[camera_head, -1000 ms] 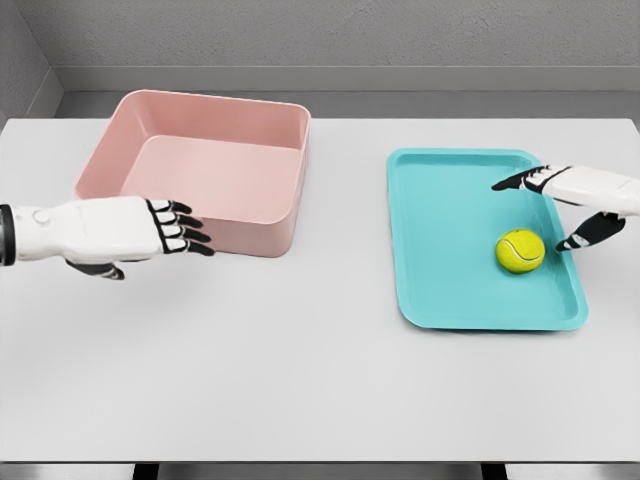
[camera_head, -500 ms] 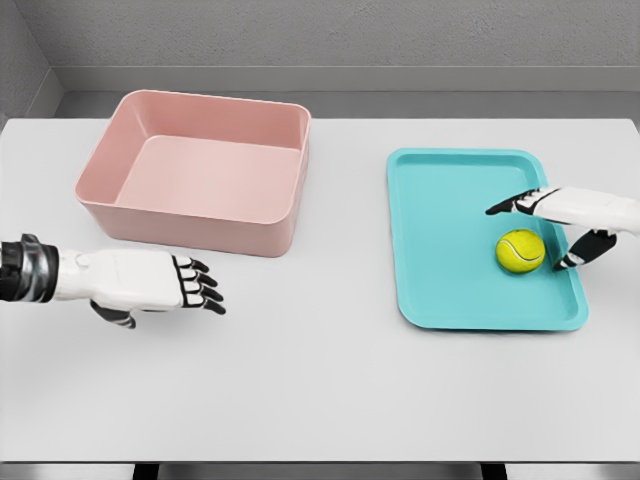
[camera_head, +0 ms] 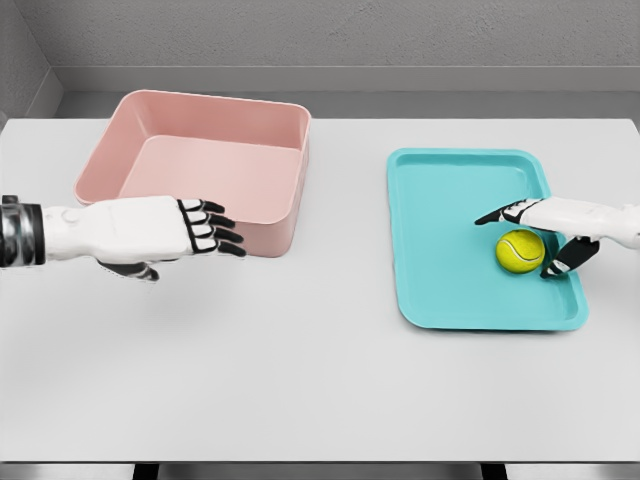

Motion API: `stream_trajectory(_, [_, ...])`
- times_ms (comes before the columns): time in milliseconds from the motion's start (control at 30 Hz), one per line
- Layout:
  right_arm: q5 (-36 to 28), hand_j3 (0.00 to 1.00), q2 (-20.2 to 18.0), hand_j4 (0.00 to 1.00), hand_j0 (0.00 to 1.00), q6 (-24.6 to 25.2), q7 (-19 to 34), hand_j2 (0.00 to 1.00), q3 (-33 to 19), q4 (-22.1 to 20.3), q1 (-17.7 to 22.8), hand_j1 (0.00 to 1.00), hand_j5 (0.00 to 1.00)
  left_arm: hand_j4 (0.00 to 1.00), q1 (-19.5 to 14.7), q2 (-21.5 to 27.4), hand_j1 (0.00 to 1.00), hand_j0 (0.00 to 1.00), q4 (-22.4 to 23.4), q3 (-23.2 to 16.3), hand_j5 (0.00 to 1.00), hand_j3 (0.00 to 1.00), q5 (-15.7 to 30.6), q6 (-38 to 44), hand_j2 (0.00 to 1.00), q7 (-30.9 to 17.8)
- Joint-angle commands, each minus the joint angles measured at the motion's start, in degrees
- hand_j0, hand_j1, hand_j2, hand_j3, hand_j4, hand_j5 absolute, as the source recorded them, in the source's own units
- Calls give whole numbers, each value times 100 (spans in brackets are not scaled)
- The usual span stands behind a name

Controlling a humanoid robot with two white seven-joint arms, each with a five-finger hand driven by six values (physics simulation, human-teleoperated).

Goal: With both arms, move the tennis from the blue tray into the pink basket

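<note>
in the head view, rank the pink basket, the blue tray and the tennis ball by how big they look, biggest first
1. Pink basket
2. Blue tray, only a little smaller in the picture, so that order is unsure
3. Tennis ball, clearly the smallest

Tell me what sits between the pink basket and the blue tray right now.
Nothing: in the head view, only bare table shows between the pink basket and the blue tray.

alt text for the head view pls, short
The right hand brackets a yellow tennis ball on the blue tray, fingers open, not clearly gripping it. The left hand hovers open in front of the empty pink basket, all on a white table.
</note>
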Motion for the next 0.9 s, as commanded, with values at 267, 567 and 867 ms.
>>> stream_trajectory(267, [-35, 84, 94, 84, 84, 11, 57, 84, 76, 103, 0, 84, 84, 100, 79, -117, 100, 100, 0, 293, 100, 100, 200, 11, 100, 719])
stream_trajectory(567, [-9, 67, 94, 67, 67, 11, 303, 67, 67, 50, -18, 67, 67, 100, 220, -108, 100, 100, 0, 284, 100, 100, 182, 11, 100, 631])
stream_trajectory(867, [-18, 57, 94, 57, 57, 11, 321, 57, 41, 33, -158, 57, 57, 100, 237, -73, 100, 100, 0, 293, 100, 100, 182, 11, 100, 112])
